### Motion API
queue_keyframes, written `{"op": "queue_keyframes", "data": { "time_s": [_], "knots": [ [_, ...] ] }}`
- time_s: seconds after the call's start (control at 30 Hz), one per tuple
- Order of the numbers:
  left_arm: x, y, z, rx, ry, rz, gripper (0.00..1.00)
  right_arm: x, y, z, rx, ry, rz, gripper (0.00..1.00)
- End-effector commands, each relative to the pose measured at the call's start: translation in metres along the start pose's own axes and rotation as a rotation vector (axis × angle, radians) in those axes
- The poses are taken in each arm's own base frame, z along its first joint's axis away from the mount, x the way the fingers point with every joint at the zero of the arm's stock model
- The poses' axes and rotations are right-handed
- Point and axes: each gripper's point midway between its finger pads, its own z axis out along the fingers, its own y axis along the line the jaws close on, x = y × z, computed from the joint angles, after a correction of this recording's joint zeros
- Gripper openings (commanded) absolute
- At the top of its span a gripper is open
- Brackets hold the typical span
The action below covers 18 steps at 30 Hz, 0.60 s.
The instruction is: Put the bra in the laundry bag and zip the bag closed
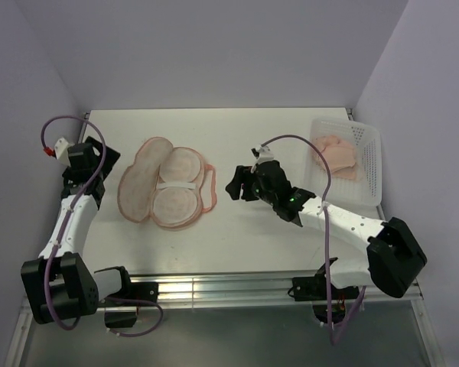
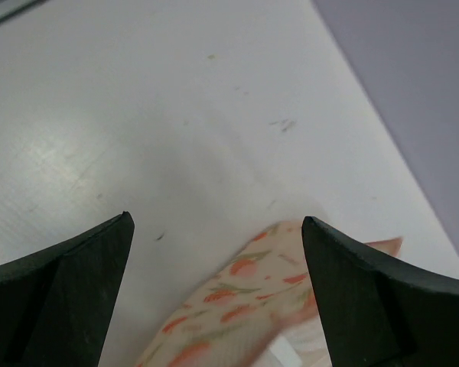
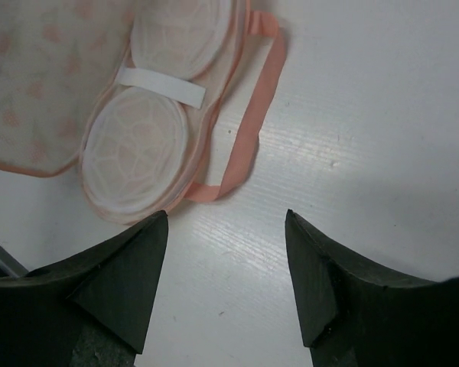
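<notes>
Black fingers (image 3: 122, 275) of the right hand (image 3: 226, 229) stand spread wide with nothing between them, over bare white tabletop (image 3: 367, 115). Just beyond them lies the pink loop (image 3: 249, 130) of the laundry bag (image 3: 138, 145). The bag is opened flat like a clamshell with its pale lining up, showing two round moulded cups and a white band (image 3: 162, 86) across the middle. No zip pull can be made out in these views. On the bag's other side, the left hand (image 2: 216, 222) is open and empty too. The orange-patterned edge of the bag shows low between its fingers, though I cannot tell whether it touches the fabric. The bra (image 1: 336, 153) is not in the bag: it lies crumpled in the white perforated basket (image 1: 371, 176) at the far right of the tabletop, well apart from the bag and behind the right arm. By my reading the task has barely begun. The bag lies open and ready, but the bra has yet to be lifted from the basket, carried over and laid into the cups. After that the flap must be folded shut and the zip run all the way round.
</notes>
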Motion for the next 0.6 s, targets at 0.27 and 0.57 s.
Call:
{"op": "queue_keyframes", "data": {
  "time_s": [0.27, 0.57],
  "knots": [
    [-0.028, -0.118, -0.053, 0.372, -0.014, 0.247, 0.97, -0.023, 0.035, 0.03, -0.076, 0.014, -0.059, 0.45],
    [0.14, -0.164, -0.068, 0.556, 0.442, 0.778, 0.99, -0.008, 0.05, 0.067, -0.095, 0.063, -0.033, 0.41]
  ]
}}
